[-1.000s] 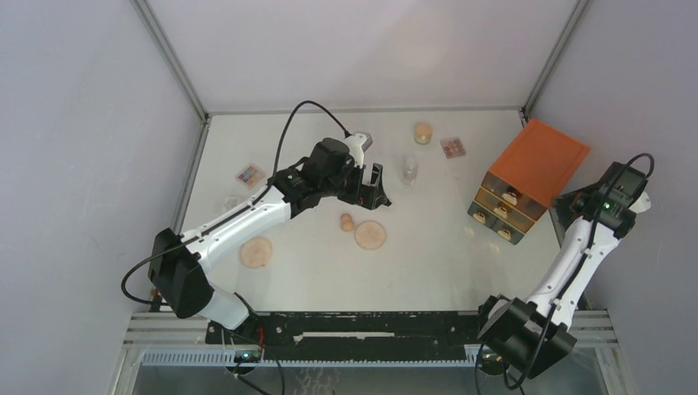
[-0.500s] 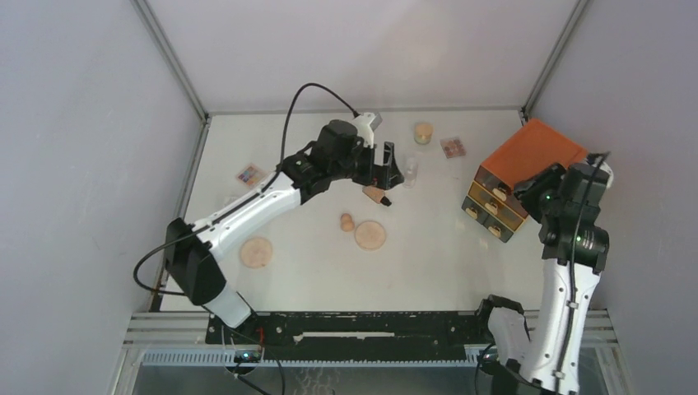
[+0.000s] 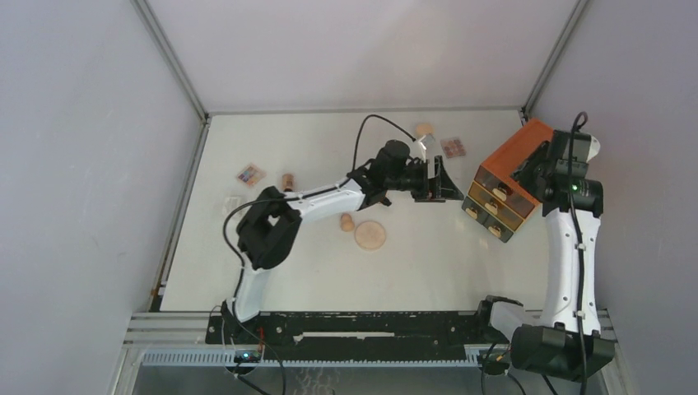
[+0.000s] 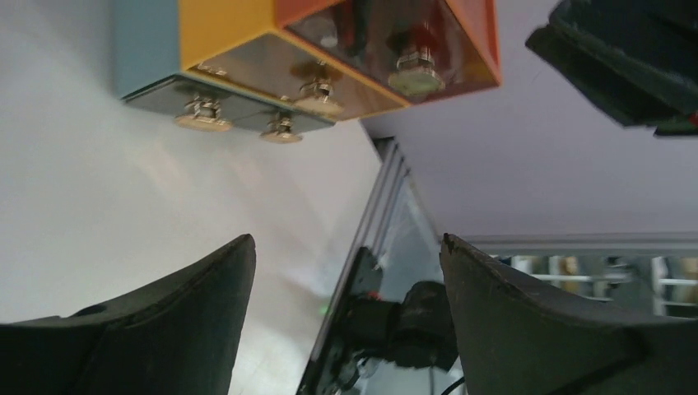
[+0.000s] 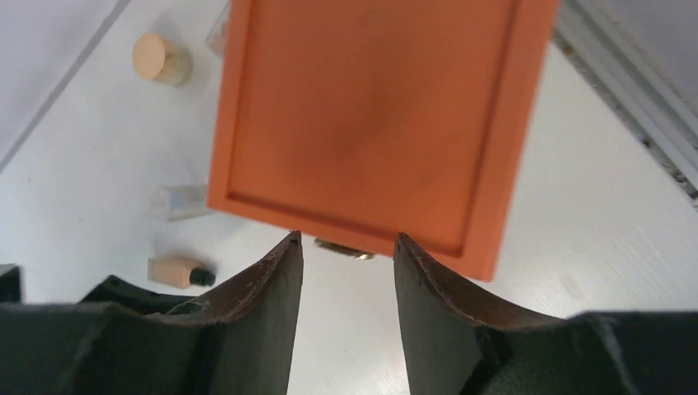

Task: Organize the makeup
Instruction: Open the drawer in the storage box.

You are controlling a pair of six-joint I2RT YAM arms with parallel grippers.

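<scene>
Makeup lies scattered on the white table: a round tan disc point(image 3: 369, 235), a small peach piece point(image 3: 346, 221), a palette point(image 3: 249, 174) at the left and another palette point(image 3: 453, 147) at the back. A peach bottle with a black cap point(image 5: 177, 271) and a tan round jar point(image 5: 160, 58) show in the right wrist view. My left gripper point(image 3: 444, 185) point(image 4: 346, 240) is open and empty, pointing at the drawer fronts of the orange-topped box point(image 3: 510, 177). My right gripper point(image 5: 347, 239) point(image 3: 539, 169) hangs open above the box's orange lid point(image 5: 370, 123).
The drawers carry metal knobs point(image 4: 202, 123); one knob point(image 5: 346, 247) peeks out under the lid edge between my right fingertips. A clear small container point(image 5: 181, 202) lies by the box. Frame posts and grey walls close in the table's back and sides.
The left arm has stretched right across the table, from near the centre to the drawer box. The right arm has swung in over the box, which has shifted slightly left.
</scene>
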